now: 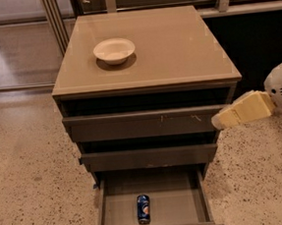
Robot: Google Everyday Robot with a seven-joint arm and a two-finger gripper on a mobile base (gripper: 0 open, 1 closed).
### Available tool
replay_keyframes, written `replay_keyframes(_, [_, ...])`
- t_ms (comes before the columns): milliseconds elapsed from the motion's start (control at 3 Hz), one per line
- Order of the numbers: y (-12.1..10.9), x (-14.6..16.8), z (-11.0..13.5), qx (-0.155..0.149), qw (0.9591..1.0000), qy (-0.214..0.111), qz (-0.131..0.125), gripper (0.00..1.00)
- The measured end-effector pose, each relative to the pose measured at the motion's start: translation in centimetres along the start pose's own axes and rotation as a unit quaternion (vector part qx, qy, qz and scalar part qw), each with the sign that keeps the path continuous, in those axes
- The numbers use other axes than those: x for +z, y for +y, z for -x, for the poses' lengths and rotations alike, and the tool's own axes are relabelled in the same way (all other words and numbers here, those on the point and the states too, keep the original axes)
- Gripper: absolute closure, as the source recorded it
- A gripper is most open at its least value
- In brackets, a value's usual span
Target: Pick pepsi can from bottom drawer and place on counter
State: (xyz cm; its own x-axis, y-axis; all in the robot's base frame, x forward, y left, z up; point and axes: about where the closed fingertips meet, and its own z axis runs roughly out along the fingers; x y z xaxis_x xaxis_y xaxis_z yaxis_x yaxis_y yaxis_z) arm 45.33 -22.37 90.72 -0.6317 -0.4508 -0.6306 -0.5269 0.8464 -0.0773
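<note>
The pepsi can (pixel 143 209) lies on its side in the open bottom drawer (pixel 109 206), near the drawer's front and a little left of its middle. The counter (pixel 175 47) is the tan top of the cabinet. My gripper (pixel 221 120) is cream-coloured and reaches in from the right edge of the camera view, at the height of the upper drawer front. It sits beside the cabinet's right front corner, well above and to the right of the can. It holds nothing that I can see.
A white bowl (pixel 114 50) stands on the counter's left part. The two upper drawers (pixel 142 124) are slightly pulled out above the bottom one. Speckled floor (pixel 34 183) surrounds the cabinet. A dark shelf unit (pixel 257 30) stands at the right rear.
</note>
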Motion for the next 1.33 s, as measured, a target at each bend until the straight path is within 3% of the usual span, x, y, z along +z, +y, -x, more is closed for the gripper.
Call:
replay_keyframes(333, [1.7, 7.1, -3.6, 0.109, 0.9932, -0.016, 0.039, 0.00])
replay_keyframes(667, [3.3, 12.8, -5.9, 0.172, 0.9834, -0.028, 0.053, 0.00])
replay_keyframes(1000, [2.7, 16.8, -6.4, 0.194, 0.9787, -0.039, 0.055, 0.00])
replay_keyframes(1333, [2.6, 17.1, -6.5, 0.196, 0.9783, -0.041, 0.055, 0.00])
